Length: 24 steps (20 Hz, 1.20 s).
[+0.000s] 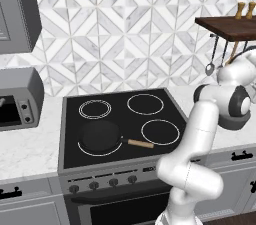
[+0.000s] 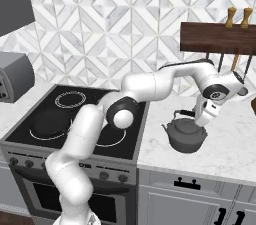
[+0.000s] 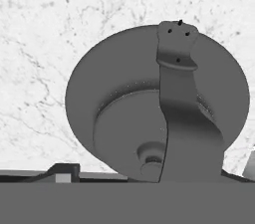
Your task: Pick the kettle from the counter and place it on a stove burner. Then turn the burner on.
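The dark grey kettle (image 2: pixel 186 136) stands upright on the white marble counter (image 2: pixel 227 151), just right of the stove. My gripper (image 2: pixel 202 119) hangs right over it at its arched handle (image 2: pixel 181 113). In the hand view I look straight down on the kettle (image 3: pixel 114 103): its handle (image 3: pixel 187 118) runs up the middle between my fingertips, with the lid knob (image 3: pixel 151 157) beside it. The gripper (image 3: pixel 155 172) is open, its jaws wide on either side of the handle. The stove burner with double rings (image 1: pixel 95 109) (image 2: pixel 70 100) lies at the cooktop's back left.
A black frying pan (image 1: pixel 100 136) with a wooden handle covers the front left burner. A toaster oven (image 1: pixel 17 100) stands on the left counter. A wooden shelf (image 2: pixel 217 38) with hanging utensils is above the kettle. Stove knobs (image 1: pixel 93 185) line the front panel.
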{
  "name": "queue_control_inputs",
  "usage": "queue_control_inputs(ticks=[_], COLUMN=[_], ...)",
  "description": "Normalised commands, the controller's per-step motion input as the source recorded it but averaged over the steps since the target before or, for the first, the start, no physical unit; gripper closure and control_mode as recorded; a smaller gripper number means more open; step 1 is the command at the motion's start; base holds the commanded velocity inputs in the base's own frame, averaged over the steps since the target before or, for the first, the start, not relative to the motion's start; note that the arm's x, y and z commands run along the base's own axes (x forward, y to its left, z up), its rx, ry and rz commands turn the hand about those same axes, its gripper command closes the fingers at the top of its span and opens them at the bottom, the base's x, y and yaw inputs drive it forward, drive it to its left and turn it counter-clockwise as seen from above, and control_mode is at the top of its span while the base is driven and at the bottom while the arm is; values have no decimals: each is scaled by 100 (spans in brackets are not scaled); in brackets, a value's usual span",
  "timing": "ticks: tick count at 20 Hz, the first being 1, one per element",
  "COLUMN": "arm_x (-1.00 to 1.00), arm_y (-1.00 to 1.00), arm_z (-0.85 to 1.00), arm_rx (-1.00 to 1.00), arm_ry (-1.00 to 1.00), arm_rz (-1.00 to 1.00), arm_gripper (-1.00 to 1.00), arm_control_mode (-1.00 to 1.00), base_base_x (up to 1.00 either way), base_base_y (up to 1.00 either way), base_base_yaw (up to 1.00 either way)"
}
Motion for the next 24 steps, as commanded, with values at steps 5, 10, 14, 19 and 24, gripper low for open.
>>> queue_control_inputs(ticks=[5,10,14,19,24], arm_x=[-25,-51,-36,0,32], arm_y=[69,82,92,100,100], arm_z=[-14,12,95,86,60], arm_rx=[-12,-13,-11,-15,-27], arm_ry=[-3,-13,-18,-9,1], arm_rz=[-2,0,0,0,0], arm_gripper=[100,100,100,100,100], arm_control_mode=[-100,-100,-100,-100,-100], base_base_x=[0,0,0,0,0], base_base_y=[0,0,0,0,0], base_base_yaw=[0,0,0,0,0])
